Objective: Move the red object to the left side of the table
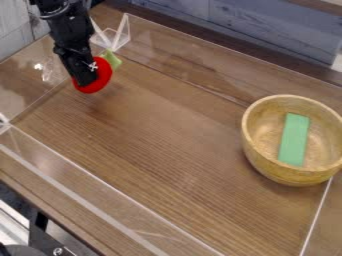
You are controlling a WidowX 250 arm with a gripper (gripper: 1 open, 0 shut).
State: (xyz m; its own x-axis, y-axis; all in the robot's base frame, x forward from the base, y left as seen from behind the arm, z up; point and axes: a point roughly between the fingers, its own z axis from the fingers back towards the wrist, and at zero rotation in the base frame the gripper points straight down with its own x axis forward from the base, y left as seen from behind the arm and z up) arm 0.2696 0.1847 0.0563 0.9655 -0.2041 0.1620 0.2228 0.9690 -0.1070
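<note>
Acrylic walls (54, 160) edge the brown wood-grain bench (160, 130), the nearest one running along the front, well below and in front of the claw. Far off to the claw's right, near the bench's right edge, sits a wooden bowl (254, 140) with a flat green block (294, 138) lying inside it. Bare wood grain fills the stretch between that bowl and the claw. At the far left corner the dark claw (79, 70) points almost straight down, its fingers narrow and clamped on the red object (92, 80), which hangs right under the claw above the bench surface. A pale green leafy tip (114, 62) pokes out just right of the claw.
</note>
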